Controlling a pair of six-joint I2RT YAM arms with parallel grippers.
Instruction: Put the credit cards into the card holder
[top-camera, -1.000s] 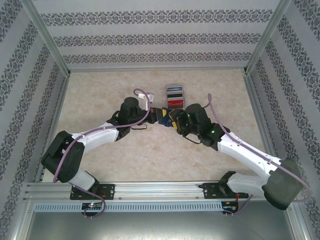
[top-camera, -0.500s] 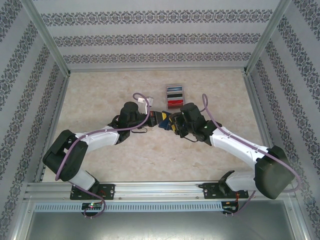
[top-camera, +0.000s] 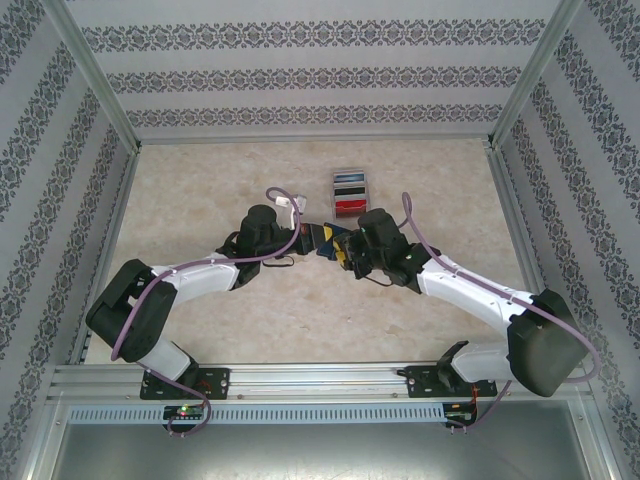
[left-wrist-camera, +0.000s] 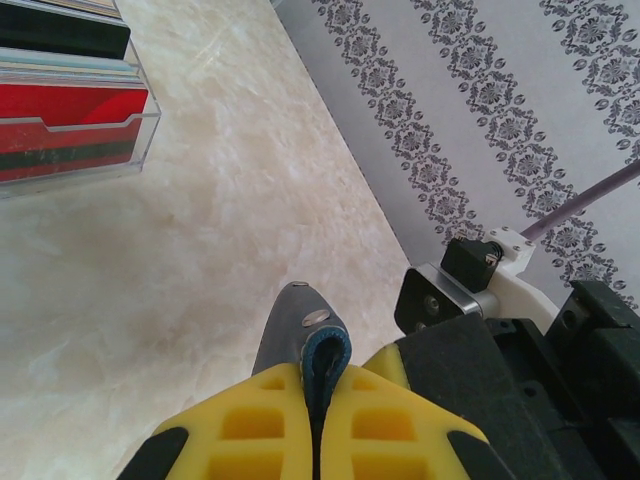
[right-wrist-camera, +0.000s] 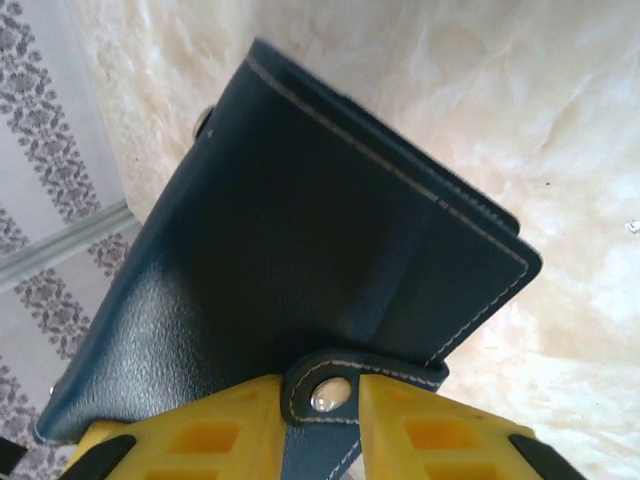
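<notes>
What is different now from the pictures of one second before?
The right arm drew in leftward, and the right gripper narrowed around the clasp tab of the card holder. The left gripper stayed shut on it; the clear rack stayed put.

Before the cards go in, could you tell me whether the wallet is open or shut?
Shut: the wallet lies folded flat, its snap tab wrapped over the edge.

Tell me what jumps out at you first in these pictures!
In the middle of the table, a navy card holder hangs between the two robot arms. The left gripper pinches one edge in its yellow fingers, and the clasp tab sits between the fingers of the right gripper. Just behind them stands a clear rack with red and black credit cards in it.
</notes>
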